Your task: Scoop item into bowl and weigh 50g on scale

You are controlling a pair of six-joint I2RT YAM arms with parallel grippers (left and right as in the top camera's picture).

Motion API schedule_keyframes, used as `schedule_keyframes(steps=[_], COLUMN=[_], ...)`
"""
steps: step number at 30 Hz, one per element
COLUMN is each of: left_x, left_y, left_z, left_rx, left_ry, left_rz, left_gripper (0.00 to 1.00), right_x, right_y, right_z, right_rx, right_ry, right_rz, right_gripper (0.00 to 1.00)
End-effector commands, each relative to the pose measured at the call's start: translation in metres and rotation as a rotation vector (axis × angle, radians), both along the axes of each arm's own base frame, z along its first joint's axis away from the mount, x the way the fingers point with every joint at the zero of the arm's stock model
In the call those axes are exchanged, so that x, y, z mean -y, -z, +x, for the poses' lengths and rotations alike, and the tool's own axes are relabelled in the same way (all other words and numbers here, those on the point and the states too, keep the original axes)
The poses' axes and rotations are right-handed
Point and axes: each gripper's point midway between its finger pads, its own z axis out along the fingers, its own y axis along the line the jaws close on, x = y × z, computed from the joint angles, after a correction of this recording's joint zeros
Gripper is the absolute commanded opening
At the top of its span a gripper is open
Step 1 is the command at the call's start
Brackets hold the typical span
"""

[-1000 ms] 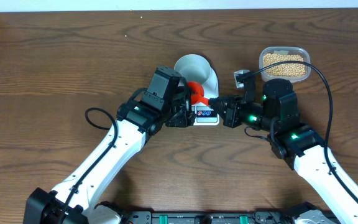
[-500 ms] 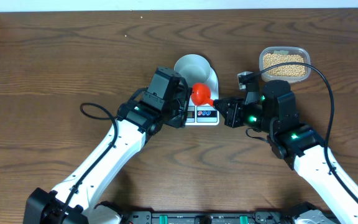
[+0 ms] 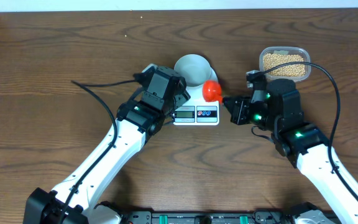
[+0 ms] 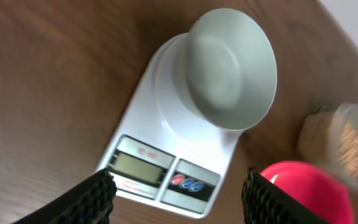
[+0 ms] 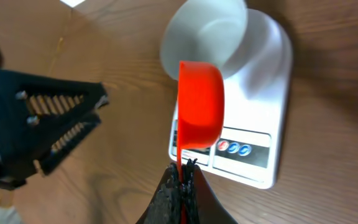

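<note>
**Scoop held between bowl and bean tub, bowl empty**

Table layout is read from left to right. At the left, the left gripper point(image 4: 179, 194) is held well above the table at the left edge of the scale point(image 4: 157, 124), clear of the display and the three round buttons. Its jaws are spread wide and nothing is held between them. The bowl point(image 4: 229, 68) is set on the far end of the scale. Its inside is bare, and no beans are seen in it. The figures on the display cannot be read.

Just to the right of the bowl, a red scoop point(image 3: 212, 91) is carried above the right edge of the scale. In the blurred left wrist view no beans can be made out in its cup. The long axis of the scoop runs roughly left to right: the cup is turned left, toward the bowl, and the thin handle is led back rightward into the right gripper point(image 5: 182, 177), whose jaws are closed on it.

The beans point(image 3: 284, 65) lie in a clear tub point(image 3: 283, 51) at the far right of the table, well apart from the scale. The tub is thus placed right of and beyond the jaws, on the side away from the cup. The right arm is much the nearer to it. Filling is judged not yet begun, so the cup is expected to need swinging rightward and away to the tub.
</note>
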Motion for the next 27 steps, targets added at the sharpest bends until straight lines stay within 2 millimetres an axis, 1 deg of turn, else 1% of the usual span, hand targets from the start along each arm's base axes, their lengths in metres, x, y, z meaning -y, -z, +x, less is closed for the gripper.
schedule_keyframes(steps=[1,2,4,5,9,13,16,19,20,21,23,27], left_x=[0.003,0.005,0.010,0.012,0.022,0.030,0.038,0.047,0.049,0.051,0.055,0.061], left_y=[-0.003,-0.003,-0.002,-0.002,0.000,0.007,0.014,0.024,0.030,0.037,0.049,0.072], left_z=[0.000,-0.001,-0.004,-0.005,-0.013,-0.027,-0.037,-0.041,-0.042,-0.043,-0.043,-0.038], left_rx=[0.082,0.088,0.093,0.092,0.073,0.034,0.008,-0.010,-0.018,-0.024,-0.033,-0.041], left_ry=[0.259,0.296,0.363,0.377,0.419,0.462,0.498,0.536,0.560,0.589,0.645,0.708], left_rz=[0.188,0.201,0.206,0.201,0.167,0.176,0.187,0.204,0.220,0.239,0.276,0.319], left_gripper=[0.67,0.66,0.59,0.57,0.45,0.40,0.30,0.12,0.09,0.08,0.07,0.08], right_x=[0.008,0.010,0.015,0.017,0.033,0.055,0.074,0.085,0.087,0.089,0.091,0.105], right_y=[-0.012,-0.014,-0.021,-0.025,-0.046,-0.056,-0.059,-0.061,-0.063,-0.065,-0.070,-0.081], right_z=[0.007,0.007,0.007,0.007,0.006,0.004,0.000,-0.005,-0.006,-0.008,-0.009,-0.011], right_rx=[0.069,0.074,0.093,0.102,0.154,0.167,0.154,0.145,0.144,0.145,0.149,0.159], right_ry=[-0.008,-0.004,0.010,0.016,0.062,0.125,0.178,0.210,0.217,0.222,0.226,0.255], right_rz=[-0.036,-0.036,-0.031,-0.028,-0.015,-0.013,-0.020,-0.026,-0.029,-0.038,-0.064,-0.160], right_gripper=[0.01,0.01,0.01,0.01,0.02,0.02,0.01,0.01,0.01,0.01,0.01,0.02])
